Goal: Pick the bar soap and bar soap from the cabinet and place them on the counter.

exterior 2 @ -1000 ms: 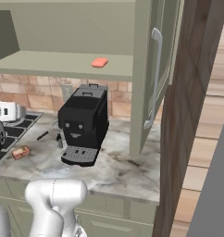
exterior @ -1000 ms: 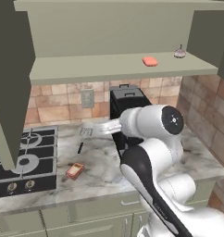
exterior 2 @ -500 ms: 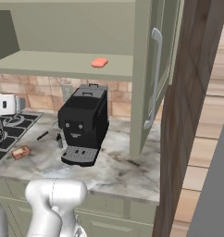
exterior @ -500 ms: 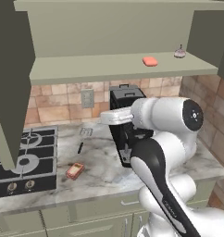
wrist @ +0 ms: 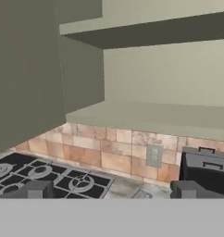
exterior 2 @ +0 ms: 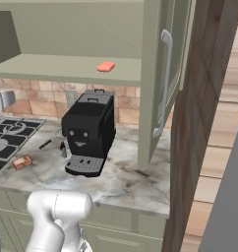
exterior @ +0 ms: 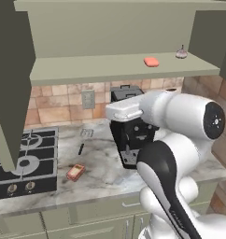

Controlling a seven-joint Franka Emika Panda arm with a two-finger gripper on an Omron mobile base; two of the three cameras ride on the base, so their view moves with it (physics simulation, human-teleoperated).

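Now, arm raised before the cabinet [exterior: 110, 70], gripper [wrist: 111, 190] level, jaws apart, empty, facing hob [wrist: 44, 173].

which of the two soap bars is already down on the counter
The boxier orange-brown bar soap, lying on the marbled counter beside the gas hob. The rounded coral-red bar soap sits on the open cabinet's shelf.

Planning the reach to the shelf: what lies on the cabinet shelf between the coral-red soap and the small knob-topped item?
Nothing: in the left base view the shelf is bare between the coral-red bar soap and the knob-topped item.
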